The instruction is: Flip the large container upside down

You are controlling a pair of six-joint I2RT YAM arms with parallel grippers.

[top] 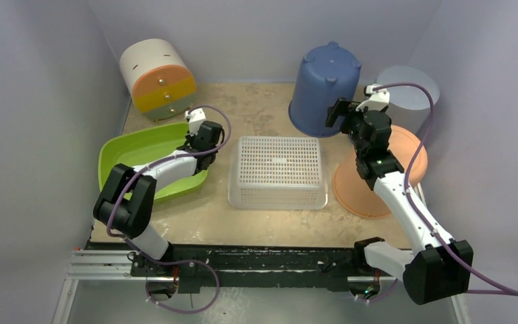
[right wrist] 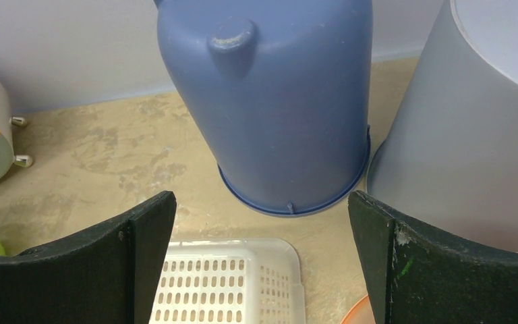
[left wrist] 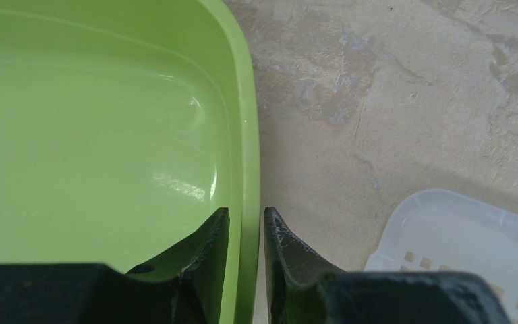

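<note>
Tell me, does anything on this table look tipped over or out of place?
Yes. The white rounded drawer cabinet at the back left lies tilted, the blue plastic bucket and white perforated plastic basket appear bottom up, while the green plastic tub sits upright.

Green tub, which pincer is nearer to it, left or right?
Left. The left pincer is around the rim of the green tub, one finger inside, one outside. The right pincer is well away, open, facing the blue bucket.
</note>
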